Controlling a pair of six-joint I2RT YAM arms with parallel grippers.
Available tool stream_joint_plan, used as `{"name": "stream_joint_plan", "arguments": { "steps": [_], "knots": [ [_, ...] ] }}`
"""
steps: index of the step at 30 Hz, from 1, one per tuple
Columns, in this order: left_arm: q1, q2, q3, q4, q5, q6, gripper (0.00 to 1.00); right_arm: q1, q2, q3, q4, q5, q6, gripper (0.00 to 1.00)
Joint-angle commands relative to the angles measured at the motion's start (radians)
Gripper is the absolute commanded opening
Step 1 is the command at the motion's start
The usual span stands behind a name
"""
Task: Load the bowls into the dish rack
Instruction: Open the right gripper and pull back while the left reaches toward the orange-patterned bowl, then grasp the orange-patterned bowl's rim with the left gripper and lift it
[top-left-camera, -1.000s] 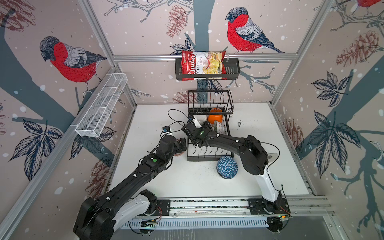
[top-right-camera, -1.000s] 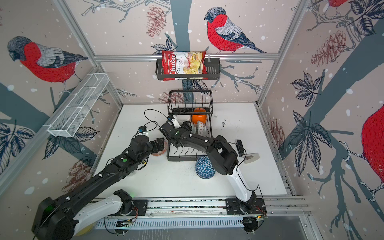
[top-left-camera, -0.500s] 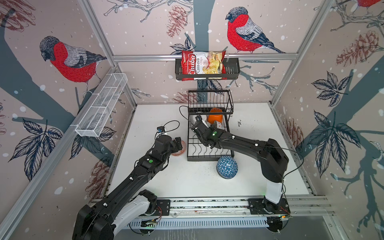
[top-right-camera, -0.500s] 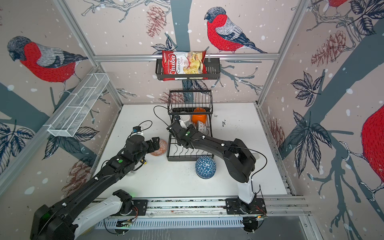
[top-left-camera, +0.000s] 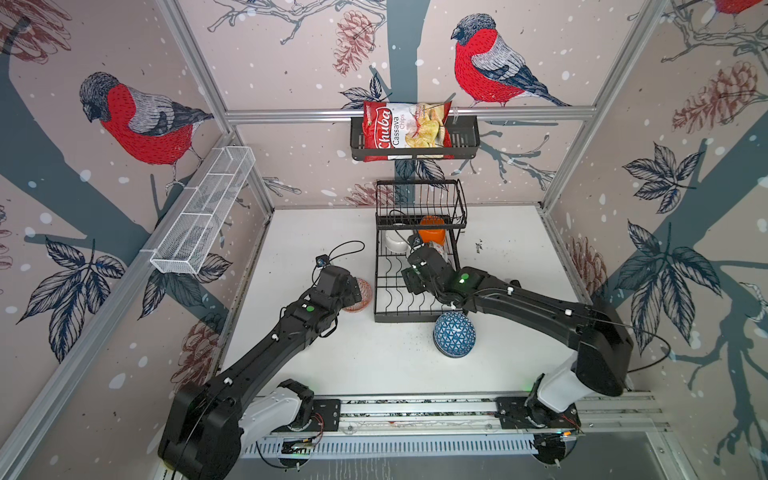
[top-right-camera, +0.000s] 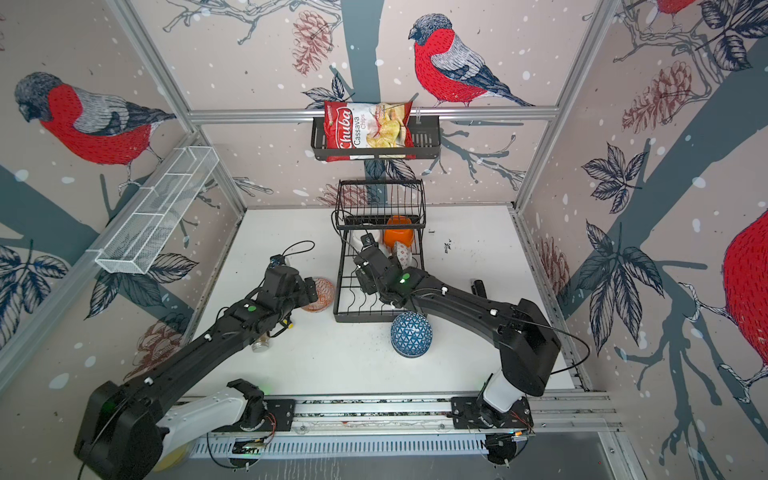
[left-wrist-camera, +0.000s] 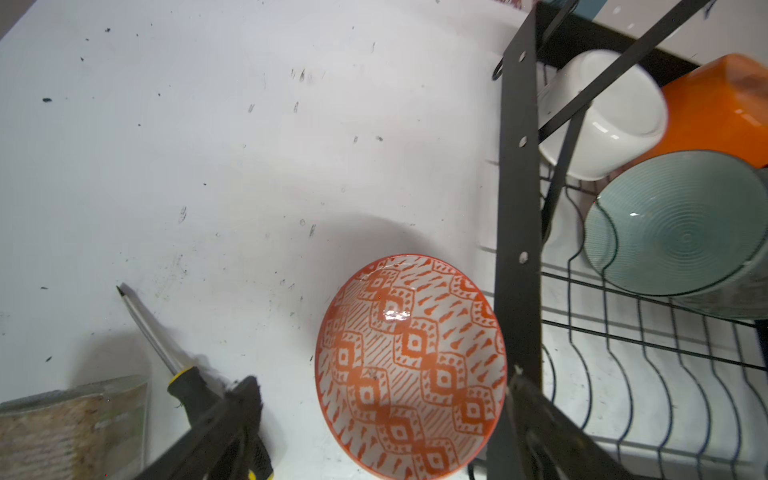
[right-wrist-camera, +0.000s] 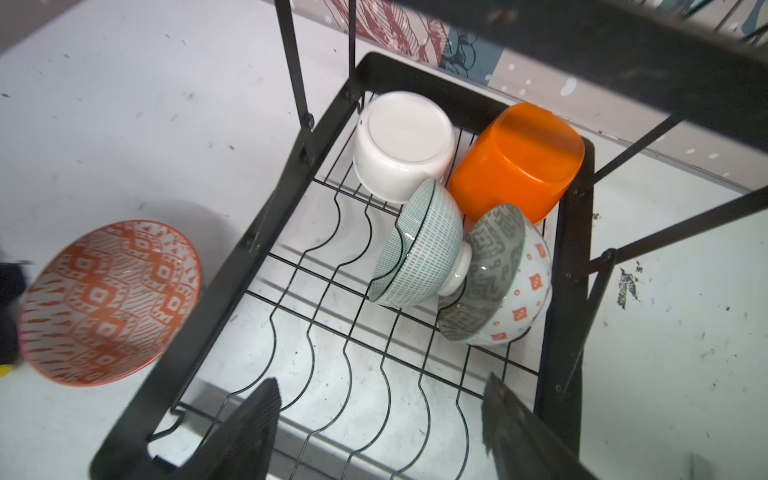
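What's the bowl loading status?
Left end effector open over red-patterned bowl; right end effector open, empty. Four bowls in dish rack, blue bowl on table. Screwdriver lying nearby.

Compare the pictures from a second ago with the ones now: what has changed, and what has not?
The right gripper drew back over the rack toward its own base, elbow swinging outward, jaws open and empty. The left gripper barely shifted, open by the red-patterned bowl. The blue bowl and the orange bowl stayed put.
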Motion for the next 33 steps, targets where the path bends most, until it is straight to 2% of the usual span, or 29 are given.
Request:
{"name": "stream_joint_plan", "arguments": {
  "steps": [1, 7, 12, 22, 28, 33],
  "knots": [
    [0.008, 0.05, 0.024, -0.042, -0.031, -0.009, 0.91, -0.001, -0.049, -0.023, 0.035, -0.02, 0.012, 0.78],
    [0.013, 0.187, 0.077, -0.096, -0.098, -0.026, 0.9, 0.0, -0.145, -0.08, 0.067, -0.02, 0.007, 0.79],
    [0.016, 0.286, 0.1, -0.076, -0.086, -0.016, 0.82, -0.005, -0.197, -0.133, 0.098, 0.001, 0.012, 0.8],
    [0.015, 0.365, 0.11, -0.028, -0.064, -0.024, 0.7, -0.014, -0.202, -0.174, 0.127, -0.013, 0.033, 0.8],
    [0.016, 0.404, 0.122, -0.026, -0.048, -0.025, 0.51, -0.016, -0.175, -0.162, 0.133, -0.021, 0.034, 0.8],
    [0.016, 0.422, 0.126, -0.023, -0.04, -0.025, 0.28, -0.016, -0.155, -0.156, 0.131, -0.023, 0.036, 0.8]
  ]
}}
